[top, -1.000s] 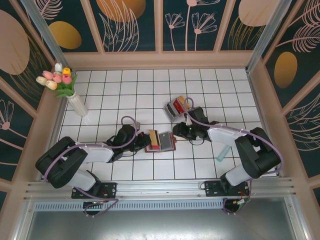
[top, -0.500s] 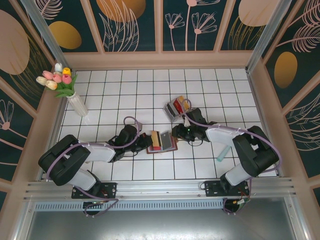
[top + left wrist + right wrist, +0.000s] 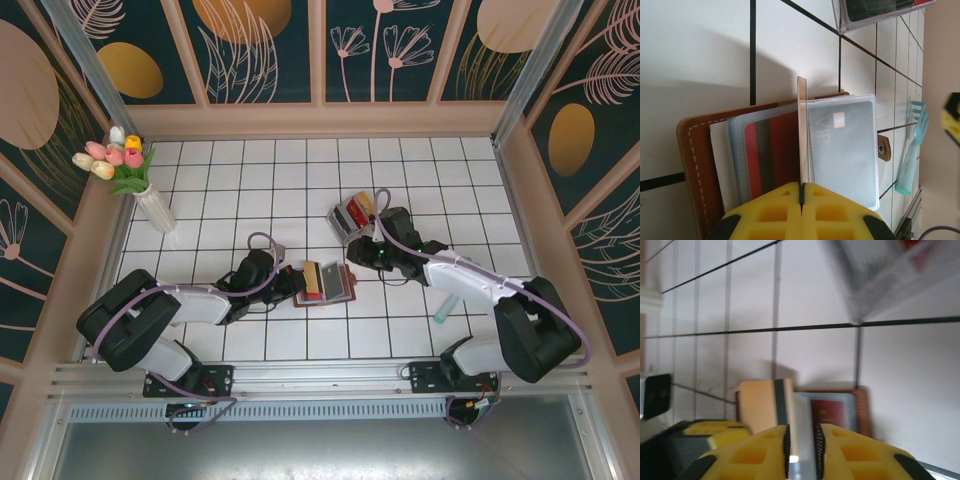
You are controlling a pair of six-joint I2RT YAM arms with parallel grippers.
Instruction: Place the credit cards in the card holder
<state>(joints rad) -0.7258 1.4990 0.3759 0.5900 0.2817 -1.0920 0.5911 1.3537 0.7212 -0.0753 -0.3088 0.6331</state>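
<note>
The brown card holder [image 3: 340, 290] lies open on the tiles, clear sleeves fanned out. In the left wrist view its leather edge [image 3: 690, 170] is at left, a red card [image 3: 767, 155] and a grey card [image 3: 840, 145] sit in sleeves. My left gripper [image 3: 801, 186] is shut on a tan-orange credit card [image 3: 801, 130], held on edge over the sleeves. From above, the left gripper [image 3: 296, 284] is at the holder's left side. My right gripper [image 3: 801, 432] stands slightly open, a clear sleeve [image 3: 802, 415] visible between its fingers, beside the tan card [image 3: 760, 407]. From above, the right gripper [image 3: 360, 256] is just off the holder's upper right.
A pale grey tray [image 3: 350, 214] of coloured cards stands just behind the holder. A teal hand-shaped tool [image 3: 446, 305] lies to the right. A vase of tulips [image 3: 150, 200] is at the far left. Wooden walls ring the tiled floor.
The right arm has swung its elbow out to the right and its gripper has drawn back slightly from the holder's right edge. The left gripper still holds the tan card over the sleeves.
</note>
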